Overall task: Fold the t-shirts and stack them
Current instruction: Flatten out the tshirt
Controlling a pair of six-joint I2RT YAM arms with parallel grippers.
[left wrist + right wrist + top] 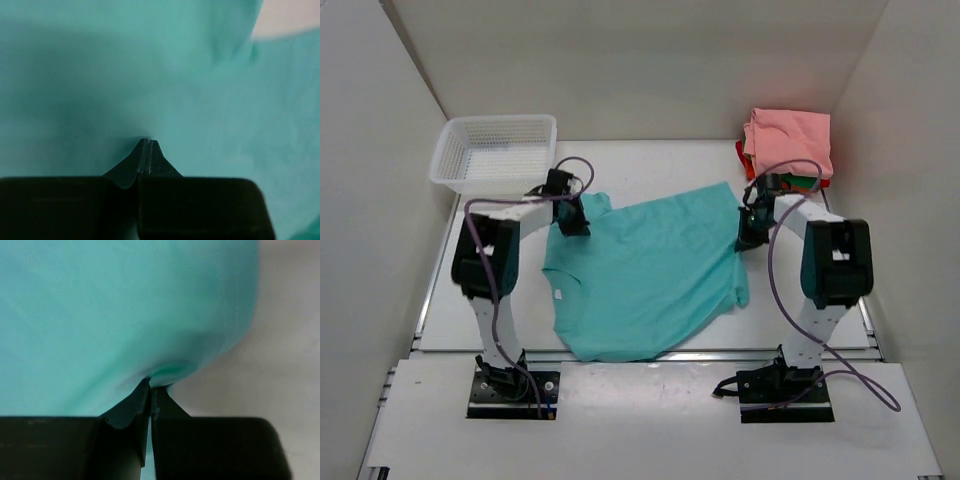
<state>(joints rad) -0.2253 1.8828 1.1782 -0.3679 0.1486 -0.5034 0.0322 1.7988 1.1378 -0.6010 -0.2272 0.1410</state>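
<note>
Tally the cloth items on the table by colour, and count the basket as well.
teal cloth t-shirt, spread out: 1
salmon pink folded cloth, top of the back-right pile: 1
red-orange cloth, edge showing beneath: 1
green cloth, sliver showing in the pile: 1
white plastic mesh basket: 1
Total: 5

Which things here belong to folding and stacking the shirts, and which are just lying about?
Job in hand: teal t-shirt, pinched by the left gripper and right gripper; shirt pile far right, salmon pink on top.
Lying about: white mesh basket, far left.
</note>
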